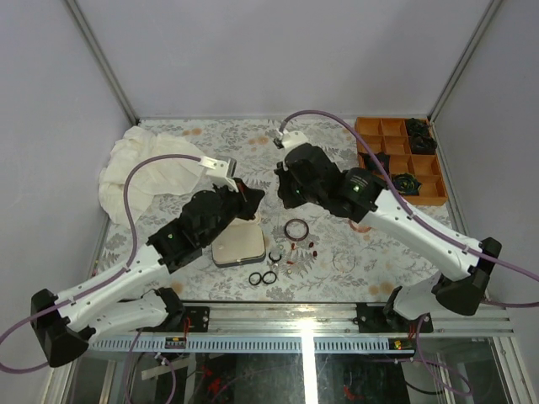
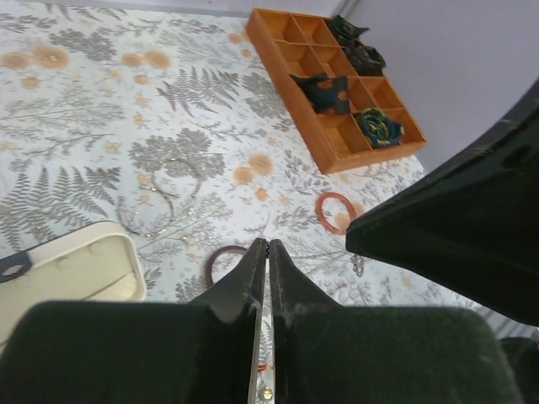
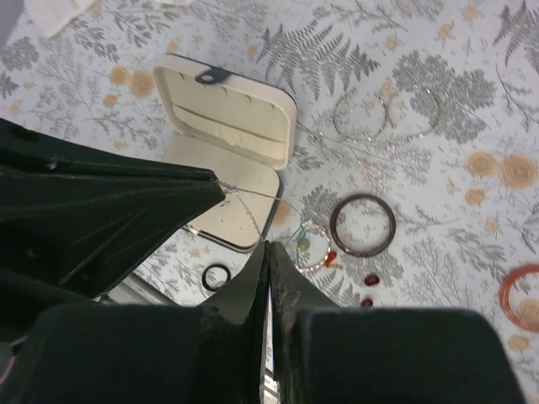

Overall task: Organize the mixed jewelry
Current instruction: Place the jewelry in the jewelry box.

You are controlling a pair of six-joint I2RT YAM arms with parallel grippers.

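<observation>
A thin silver chain [image 3: 249, 215] hangs between my two grippers, above the open cream-lined case [image 3: 227, 126]. My left gripper [image 2: 267, 245] is shut on one end of it; its tip shows in the right wrist view [image 3: 212, 178]. My right gripper [image 3: 268, 246] is shut on the other end. From above, the two grippers [image 1: 255, 195] [image 1: 282, 190] are close together over the case [image 1: 237, 246]. On the cloth lie a dark bangle [image 3: 363, 224], an orange-red bangle [image 2: 337, 210], two black rings [image 1: 262, 278], silver wire hoops [image 3: 383, 116], a beaded hoop [image 3: 313, 244] and red beads [image 3: 370, 279].
An orange divided tray [image 1: 370, 145] with black rosettes stands at the back right. A crumpled white cloth [image 1: 139, 168] lies at the back left. The table's metal front rail [image 1: 295, 321] runs just in front of the black rings.
</observation>
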